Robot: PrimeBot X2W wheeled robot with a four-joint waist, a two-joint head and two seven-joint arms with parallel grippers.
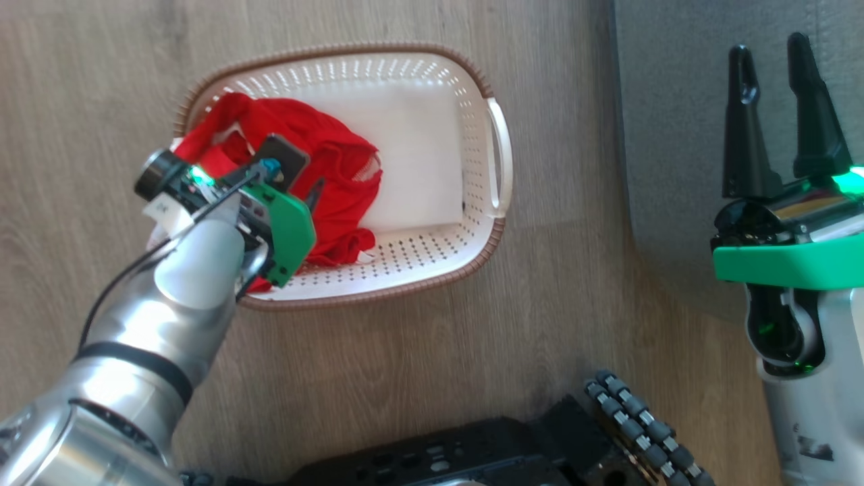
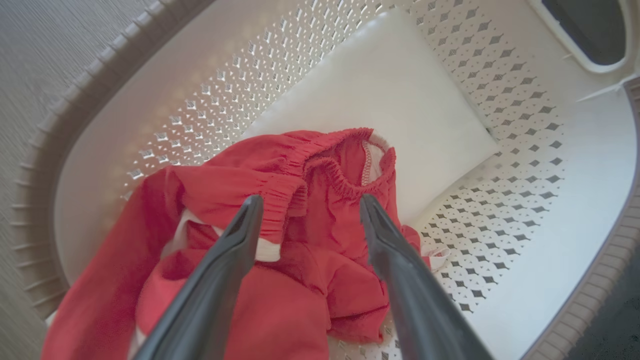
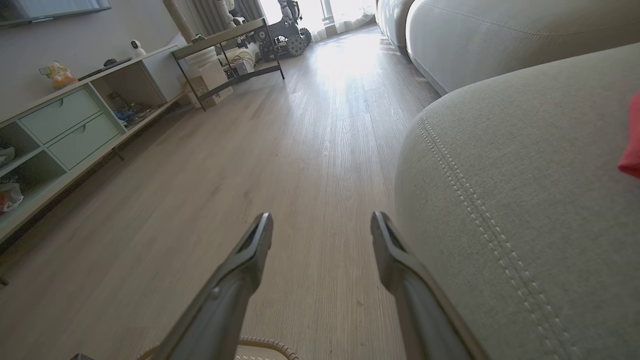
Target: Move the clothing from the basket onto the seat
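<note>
**A:** How is the left arm set?

**B:** Its silver forearm reaches from the lower left down into the basket (image 1: 498, 155). The left gripper (image 2: 310, 202) points into it with its fingers spread wide, one on each side of a gathered elastic band in the clothing (image 2: 280, 170). I cannot tell whether the tips touch the cloth. It grips nothing.

**A:** And the right?

**B:** The right gripper (image 1: 769, 46) is raised over the edge of the seat (image 1: 668, 135), with its fingers apart and empty.

**A:** What is in the basket?

**B:** The clothing is a crumpled red heap with bits of white showing, at the end nearest the left arm. One fold runs up the wall toward the rim. Beside it a flat white pad (image 2: 395, 95) lies on the bottom, its near corner under the cloth.

**A:** What about materials?

**B:** The basket is cream plastic, punched all over with small diamond holes. It has a brown woven-look rim and a handle slot at the end. It stands on the pale wood-grain floor (image 1: 405, 351), near the seat but apart from it. The seat is grey fabric, rounded, with a double row of pale stitching. A red scrap (image 3: 631, 140) lies on it at the edge of the right wrist view.
</note>
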